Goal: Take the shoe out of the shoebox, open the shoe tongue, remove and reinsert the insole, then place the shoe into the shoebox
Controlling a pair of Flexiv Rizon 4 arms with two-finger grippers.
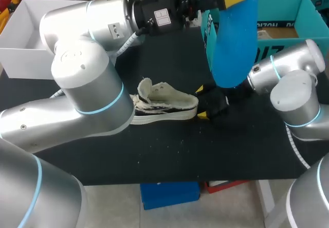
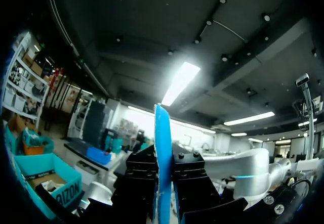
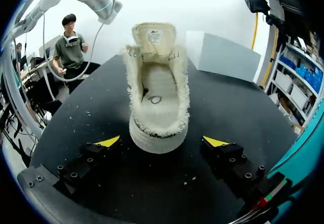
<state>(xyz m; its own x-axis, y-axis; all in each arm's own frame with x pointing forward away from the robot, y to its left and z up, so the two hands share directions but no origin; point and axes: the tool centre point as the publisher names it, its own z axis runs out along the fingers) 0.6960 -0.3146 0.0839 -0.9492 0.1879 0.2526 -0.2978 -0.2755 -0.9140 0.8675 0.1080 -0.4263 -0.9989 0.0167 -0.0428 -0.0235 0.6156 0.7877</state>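
Cream fleecy shoe (image 1: 167, 104) is flanked at the heel by the released right gripper (image 3: 162, 141); blue oval insole (image 1: 234, 37), clenched in left gripper (image 2: 163, 179), should be fed toe-first.

Robotics lab, ceiling strip lights (image 2: 179, 82), storage shelves (image 3: 304, 85) with bins (image 3: 297, 64), black worktable (image 1: 169, 151).

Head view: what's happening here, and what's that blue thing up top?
The left pincer is shut on the blue insole, holding it up above the table. The shoe lies on the table with its tongue pulled open. The right pincer is open around the heel. The teal shoebox sits behind.
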